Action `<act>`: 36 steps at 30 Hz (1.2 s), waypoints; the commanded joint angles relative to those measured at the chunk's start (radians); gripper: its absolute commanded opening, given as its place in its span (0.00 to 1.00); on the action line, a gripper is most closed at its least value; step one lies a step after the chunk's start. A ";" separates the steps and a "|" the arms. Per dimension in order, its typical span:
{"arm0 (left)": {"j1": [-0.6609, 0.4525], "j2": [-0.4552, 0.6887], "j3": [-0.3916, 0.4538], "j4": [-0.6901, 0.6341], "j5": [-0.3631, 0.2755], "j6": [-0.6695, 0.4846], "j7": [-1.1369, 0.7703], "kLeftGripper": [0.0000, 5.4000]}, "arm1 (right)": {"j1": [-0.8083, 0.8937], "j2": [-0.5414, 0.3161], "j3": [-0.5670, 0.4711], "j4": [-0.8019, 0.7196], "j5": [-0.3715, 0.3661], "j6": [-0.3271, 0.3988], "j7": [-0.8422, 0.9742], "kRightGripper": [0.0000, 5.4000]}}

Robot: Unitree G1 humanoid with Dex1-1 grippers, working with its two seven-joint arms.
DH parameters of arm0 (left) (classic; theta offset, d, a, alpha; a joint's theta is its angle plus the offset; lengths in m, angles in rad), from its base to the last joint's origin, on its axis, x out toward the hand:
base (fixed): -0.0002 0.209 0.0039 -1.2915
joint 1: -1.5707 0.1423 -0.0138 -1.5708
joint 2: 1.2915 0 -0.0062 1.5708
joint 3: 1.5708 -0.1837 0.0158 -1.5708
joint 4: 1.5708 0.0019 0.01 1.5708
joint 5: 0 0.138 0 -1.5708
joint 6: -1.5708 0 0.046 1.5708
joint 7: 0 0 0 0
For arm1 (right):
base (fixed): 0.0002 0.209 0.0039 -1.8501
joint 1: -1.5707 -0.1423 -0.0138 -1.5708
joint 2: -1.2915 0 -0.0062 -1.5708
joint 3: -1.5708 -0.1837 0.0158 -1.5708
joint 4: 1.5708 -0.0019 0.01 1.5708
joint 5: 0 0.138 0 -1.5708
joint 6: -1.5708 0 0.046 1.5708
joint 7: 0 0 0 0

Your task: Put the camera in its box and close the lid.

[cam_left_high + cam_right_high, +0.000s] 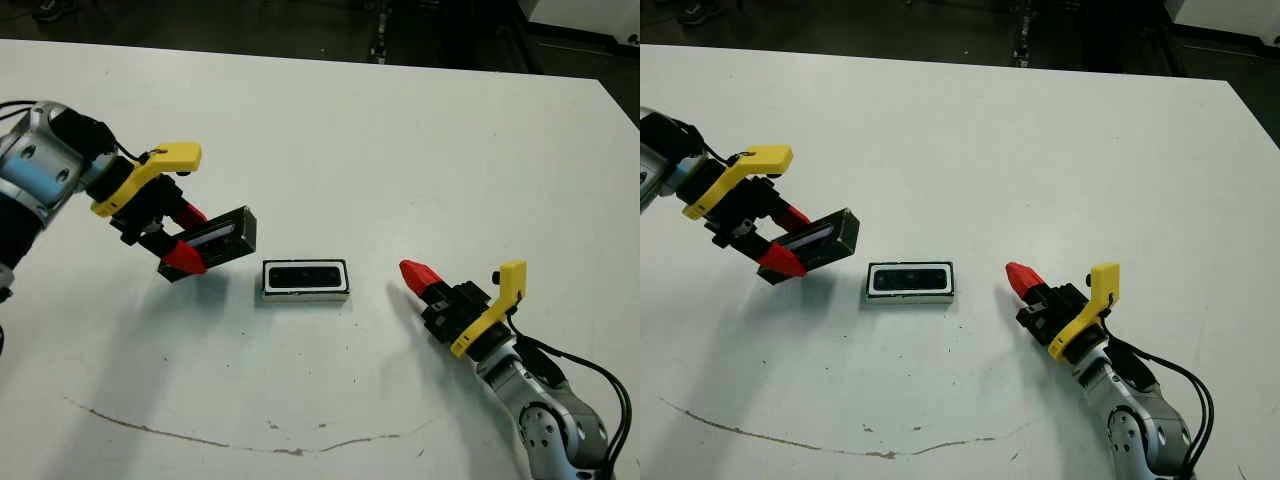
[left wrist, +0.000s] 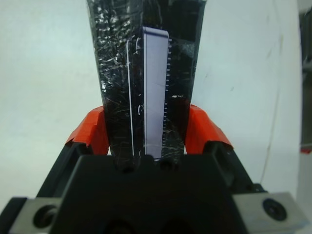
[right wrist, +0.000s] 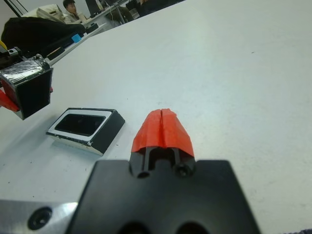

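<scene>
So the camera point(image 1: 305, 275) is already sitting in the box point(image 1: 306, 292) mid-table, I've got my left tool point(image 1: 186, 235) pinching the lid point(image 1: 218, 240) tilted just beside it for capping, and my right tool point(image 1: 414, 273) is pressed together, parked clear.

Two arms of shiny silver metal, one at the left edge of the frame, one at the lower right. Left gripper point(image 1: 183, 232) and right gripper point(image 1: 415, 272) built alike: black blocky body, yellow curved bracket on top, red pointed fingertips point(image 3: 162, 129) (like little crayons). Thin black cables looping beside each silver wrist. Round dark screws sunk in grey plates at the bottom corners of the wrist pictures.
</scene>
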 commanded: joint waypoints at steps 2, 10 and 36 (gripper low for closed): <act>0.050 -0.018 0.033 -0.139 0.059 0.103 0.088 0.58 | 0.002 -0.007 -0.004 -0.006 -0.002 0.011 -0.014 0.00; 0.107 -0.039 0.065 -0.330 0.092 0.318 0.230 0.58 | -0.002 -0.009 -0.004 0.000 0.001 0.005 -0.006 0.00; 0.123 -0.086 0.008 -0.387 0.085 0.388 0.275 0.58 | 0.004 -0.006 0.000 0.000 -0.001 0.006 -0.009 0.00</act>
